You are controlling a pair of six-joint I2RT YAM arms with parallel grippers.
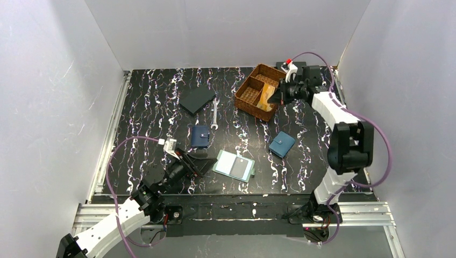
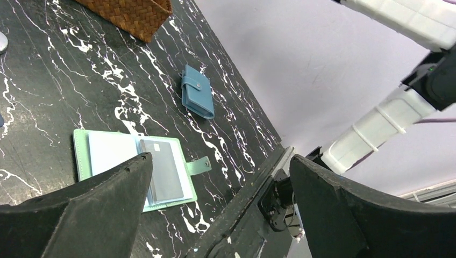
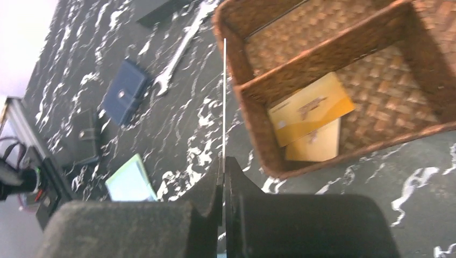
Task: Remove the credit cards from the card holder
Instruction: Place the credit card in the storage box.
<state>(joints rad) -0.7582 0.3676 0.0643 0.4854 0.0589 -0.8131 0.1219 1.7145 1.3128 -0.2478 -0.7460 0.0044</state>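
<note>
The pale mint-green card holder [image 1: 232, 165] lies open near the front edge, with a dark card [image 1: 240, 167] in its right-hand slots. Both also show in the left wrist view: the holder [image 2: 107, 153] and the card [image 2: 164, 172]. My left gripper [image 1: 203, 167] is open and empty just left of the holder, its jaws wide apart [image 2: 218, 161]. My right gripper [image 3: 223, 164] is shut on a thin card [image 3: 224, 97] seen edge-on, held over the basket's near side [image 1: 278, 97]. Two tan-golden cards [image 3: 309, 107] lie in the basket's front compartment.
A woven brown basket [image 1: 248, 105] with a divider stands at the back right. A bright blue wallet [image 1: 282, 144], a navy wallet [image 1: 200, 136], a wrench [image 1: 214, 114] and a dark flat case [image 1: 197, 100] lie on the black marbled table. White walls enclose the table.
</note>
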